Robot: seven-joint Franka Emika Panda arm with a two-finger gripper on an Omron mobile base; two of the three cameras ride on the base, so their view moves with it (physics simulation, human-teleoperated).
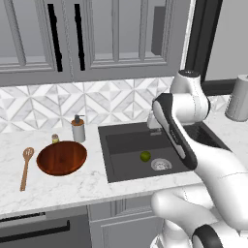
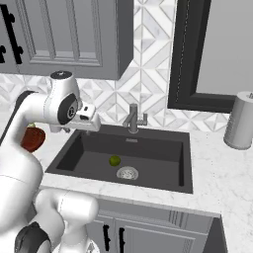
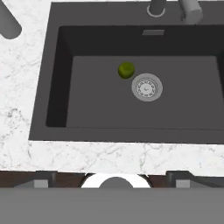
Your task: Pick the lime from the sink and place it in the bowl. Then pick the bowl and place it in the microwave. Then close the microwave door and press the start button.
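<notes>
While the bowl (image 1: 62, 158) sits bare, the lime (image 3: 126, 70) lies in the sink (image 3: 57, 105).

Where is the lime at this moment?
The lime lies on the floor of the sink, close beside the round silver drain, on the side toward the bowl.

No readable text or labels, seemingly.

Glossy wooden bowl (image 1: 62, 158), matt dark sink (image 1: 127, 167), veined marble counter (image 1: 72, 186), metal drain (image 3: 147, 87).
</notes>
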